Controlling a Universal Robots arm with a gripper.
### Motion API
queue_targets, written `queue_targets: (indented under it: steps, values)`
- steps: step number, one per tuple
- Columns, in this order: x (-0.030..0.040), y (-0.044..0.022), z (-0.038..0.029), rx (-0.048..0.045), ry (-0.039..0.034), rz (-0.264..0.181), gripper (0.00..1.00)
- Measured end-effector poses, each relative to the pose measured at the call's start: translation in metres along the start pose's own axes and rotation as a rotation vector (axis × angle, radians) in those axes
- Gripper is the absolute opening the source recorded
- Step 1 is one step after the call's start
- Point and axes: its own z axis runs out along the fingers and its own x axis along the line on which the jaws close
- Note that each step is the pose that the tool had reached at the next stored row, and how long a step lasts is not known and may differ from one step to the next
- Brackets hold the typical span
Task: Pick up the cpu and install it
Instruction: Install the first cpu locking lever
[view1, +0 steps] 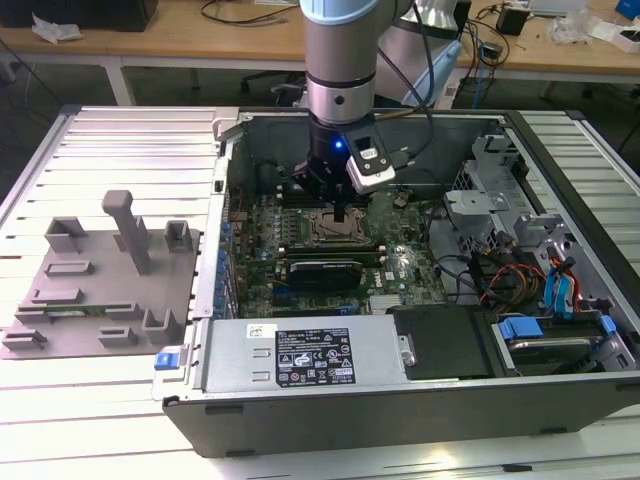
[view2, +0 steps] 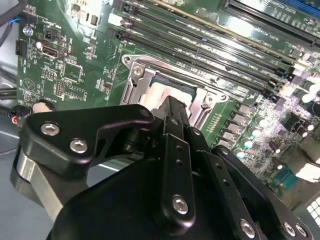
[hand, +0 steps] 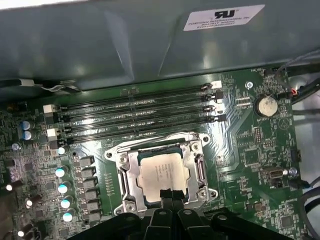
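Directly below my black gripper (hand: 170, 196), whose jaws are closed together and hold nothing, the pale silver square cpu (hand: 162, 172) lies flat in the metal-framed socket (hand: 131, 175).

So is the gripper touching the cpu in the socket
Cannot tell. In the first wrist view the gripper overlaps the cpu edge; no view shows contact or a gap.

A ribbed metal table (view1: 130, 130) carries an open computer case (view1: 400, 400) and a grey fixture (view1: 100, 290).
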Motion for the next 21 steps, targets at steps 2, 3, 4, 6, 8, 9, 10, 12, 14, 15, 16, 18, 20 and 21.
queue_targets:
  steps: [2, 3, 4, 6, 8, 9, 10, 12, 14, 15, 16, 18, 20, 21]
  values:
    - [-0.0013, 0.0001, 0.0005, -0.0008, 0.0018, -0.015, 0.11]
    - [-0.0013, 0.0002, 0.0005, -0.0009, 0.0017, -0.015, 0.11]
    - [-0.0013, 0.0002, 0.0006, -0.0011, 0.0017, -0.015, 0.11]
    - [-0.0017, 0.0003, 0.0009, 0.0016, 0.0245, -0.016, 0.11]
    - [-0.0019, 0.0003, 0.0008, 0.0047, 0.043, -0.017, 0.11]
    - [-0.0019, 0.0003, 0.0008, 0.0047, 0.043, -0.017, 0.11]
    - [-0.002, 0.0003, 0.0008, 0.0046, 0.043, -0.017, 0.11]
    - [-0.0034, 0.0005, 0.001, 0.0028, 0.0426, -0.039, 0.11]
    - [-0.0048, 0.0008, 0.0012, 0.0001, 0.0421, -0.075, 0.11]
    - [-0.0051, 0.0008, 0.0012, -0.001, 0.0419, -0.09, 0.11]
    - [-0.0054, 0.0008, 0.0012, -0.003, 0.0418, -0.109, 0.11]
    - [-0.0055, 0.0008, 0.0006, -0.0034, 0.0418, -0.118, 0.11]
    - [-0.006, 0.0008, -0.0044, -0.0037, 0.0417, -0.118, 0.11]
    - [-0.0064, 0.0007, -0.0088, -0.0038, 0.0416, -0.118, 0.11]
